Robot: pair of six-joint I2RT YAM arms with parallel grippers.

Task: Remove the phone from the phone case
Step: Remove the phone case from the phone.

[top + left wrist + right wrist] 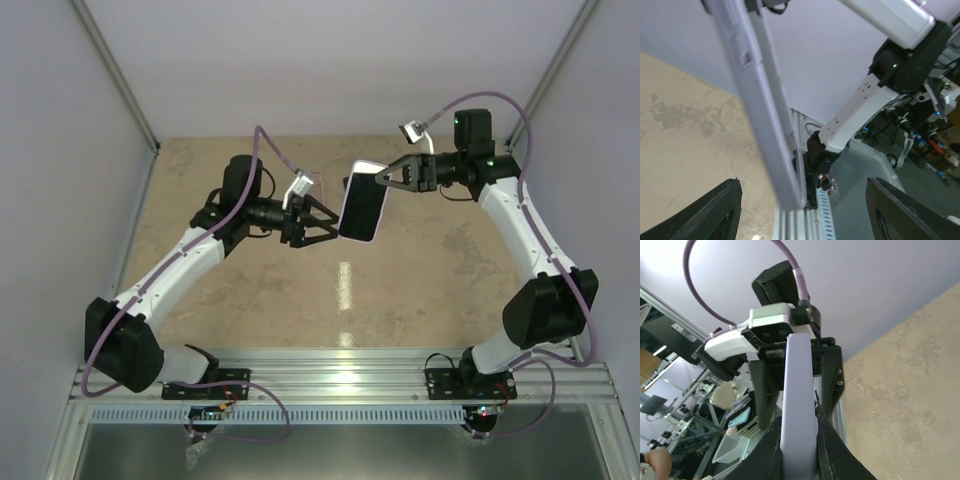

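The right gripper [381,178] is clenched on the upper edge of the phone case [366,165] and holds it in the air above the table [420,280], well clear of the surface. The case hangs tilted, top toward the right arm. The phone [362,205] sits inside the case, dark face up toward the overhead camera. The left gripper [337,222] is released, its fingers [715,210] spread on either side of the case's lower left edge. From the left wrist, neither finger touches the case.
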